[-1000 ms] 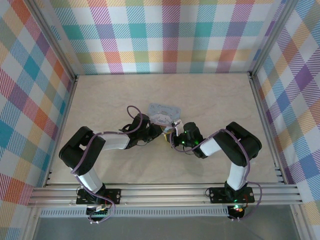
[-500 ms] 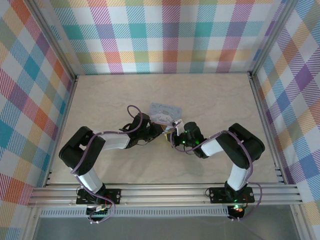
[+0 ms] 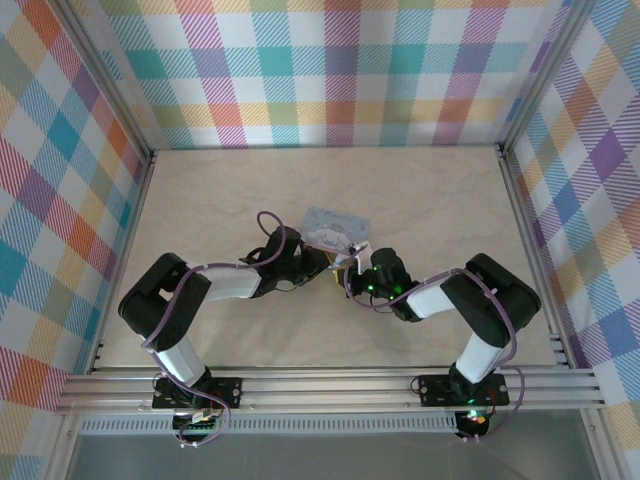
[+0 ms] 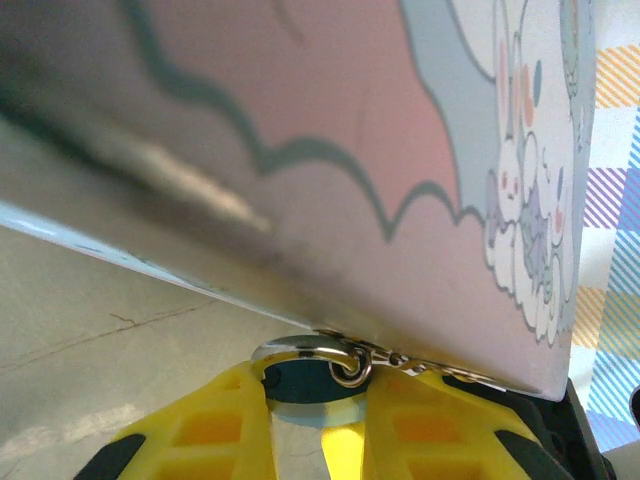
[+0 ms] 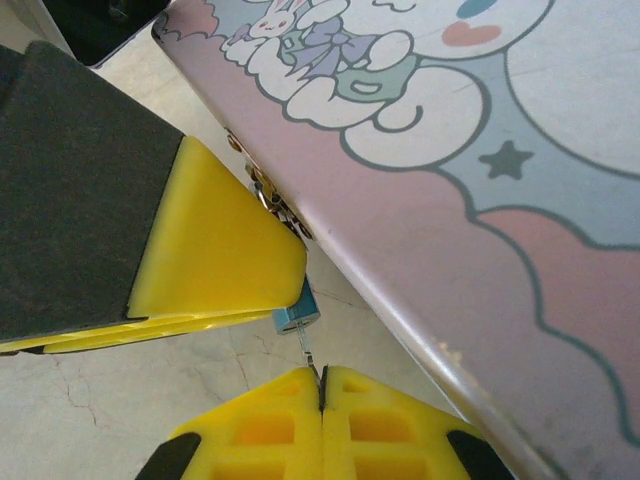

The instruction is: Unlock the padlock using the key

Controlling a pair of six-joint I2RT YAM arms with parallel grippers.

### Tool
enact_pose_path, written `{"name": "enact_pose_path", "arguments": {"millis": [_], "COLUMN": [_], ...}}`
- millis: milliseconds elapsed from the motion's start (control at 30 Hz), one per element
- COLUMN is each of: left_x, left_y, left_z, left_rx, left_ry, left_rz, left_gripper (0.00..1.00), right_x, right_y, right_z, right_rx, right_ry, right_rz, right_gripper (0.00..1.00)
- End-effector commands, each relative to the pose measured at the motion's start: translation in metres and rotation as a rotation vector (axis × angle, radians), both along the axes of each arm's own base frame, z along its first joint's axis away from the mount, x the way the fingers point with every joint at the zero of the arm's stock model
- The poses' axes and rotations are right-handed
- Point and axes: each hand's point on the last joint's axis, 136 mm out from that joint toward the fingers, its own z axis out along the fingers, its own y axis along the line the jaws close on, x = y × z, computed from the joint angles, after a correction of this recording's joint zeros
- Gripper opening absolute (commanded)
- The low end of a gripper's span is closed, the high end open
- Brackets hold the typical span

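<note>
The tiny blue padlock (image 4: 300, 385) sits between the yellow fingers of my left gripper (image 4: 315, 395), which is shut on it. Its silver shackle (image 4: 300, 348) hooks a small ring under the edge of the cartoon-printed tin (image 4: 350, 150). In the right wrist view my right gripper (image 5: 321, 375) is shut on the thin key (image 5: 308, 350). The key's blade enters the bottom of the padlock (image 5: 295, 317), beside a left finger (image 5: 215, 250). From above, the left gripper (image 3: 328, 268) and the right gripper (image 3: 347, 270) meet just below the tin (image 3: 335, 224).
The tin's long edge (image 5: 400, 290) runs close beside both grippers. Bare marble-look tabletop (image 3: 250, 190) lies around them, with plaid walls (image 3: 330, 70) on three sides and an aluminium rail (image 3: 330, 385) at the near edge.
The right arm's elbow has swung right and toward the near edge while its gripper stayed at the padlock. The tin has shifted slightly to the right. Both grips are unchanged.
</note>
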Motion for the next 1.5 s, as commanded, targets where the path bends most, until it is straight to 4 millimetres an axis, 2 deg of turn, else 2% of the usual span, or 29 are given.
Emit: {"name": "enact_pose_path", "arguments": {"millis": [0,167,367,967,1300,1467], "left_x": [-0.027,-0.028,-0.029,-0.029,-0.03,-0.03], "left_y": [-0.027,-0.028,-0.03,-0.038,-0.04,-0.041], "left_z": [0.003,0.0,-0.001,-0.003,0.0,-0.001], "left_rx": [-0.06,-0.059,-0.059,-0.076,-0.082,-0.091], "left_ry": [0.047,0.05,0.054,0.072,0.093,0.114], "left_rz": [-0.129,-0.132,-0.138,-0.137,-0.131,-0.122], "left_gripper": [0.2,0.2,0.2,0.2,0.2,0.2], "right_x": [0.006,0.005,0.005,0.013,0.016,0.014], "right_y": [0.021,0.021,0.022,0.04,0.03,0.033], "right_z": [0.055,0.057,0.07,0.094,0.1,0.107], "right_rx": [0.152,0.158,0.163,0.258,0.264,0.253], "right_ry": [-0.104,-0.083,-0.115,-0.128,-0.097,-0.127], "right_rz": [0.028,0.02,0.027,0.039,0.02,0.053], "right_gripper": [0.0,0.0,0.0,0.0,0.0,0.0]}}
